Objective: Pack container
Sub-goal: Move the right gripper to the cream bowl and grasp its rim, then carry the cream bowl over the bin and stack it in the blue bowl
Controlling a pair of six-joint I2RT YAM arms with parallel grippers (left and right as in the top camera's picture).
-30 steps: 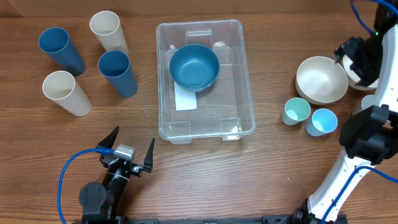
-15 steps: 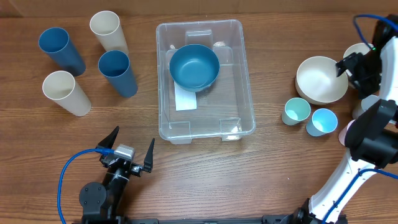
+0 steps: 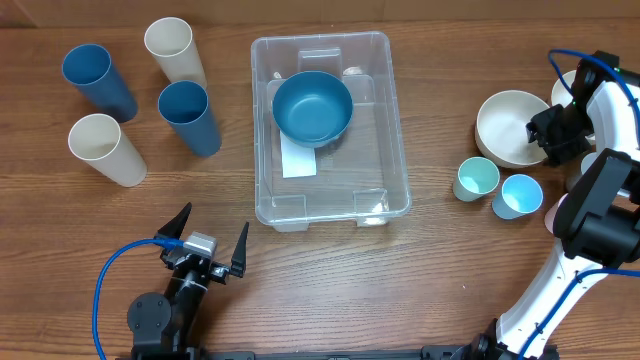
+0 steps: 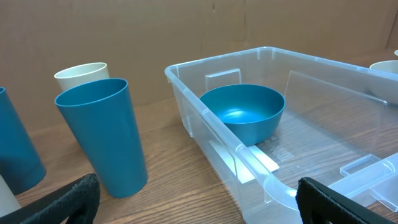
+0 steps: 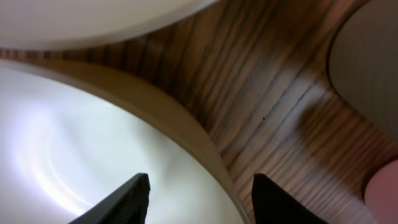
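Note:
The clear plastic container (image 3: pixel 395 150) stands at the table's middle with a blue bowl (image 3: pixel 312 107) inside it; both also show in the left wrist view, the container (image 4: pixel 205 115) and the bowl (image 4: pixel 242 112). My left gripper (image 3: pixel 208 245) is open and empty at the front, short of the container's near left corner. My right gripper (image 3: pixel 548 135) is open over the right rim of a cream bowl (image 3: pixel 510 125). In the right wrist view the fingers (image 5: pixel 199 199) straddle that bowl's rim (image 5: pixel 155 106), one inside, one outside.
Two blue tall cups (image 3: pixel 190 117) (image 3: pixel 98 80) and two cream tall cups (image 3: pixel 175 50) (image 3: pixel 106 148) stand at the left. Two small light blue cups (image 3: pixel 477 179) (image 3: pixel 519 195) stand in front of the cream bowl. Another cream bowl (image 3: pixel 568 90) sits at the far right.
My right gripper has moved down and left from the far right bowl onto the right rim of the cream bowl. The left arm has not moved.

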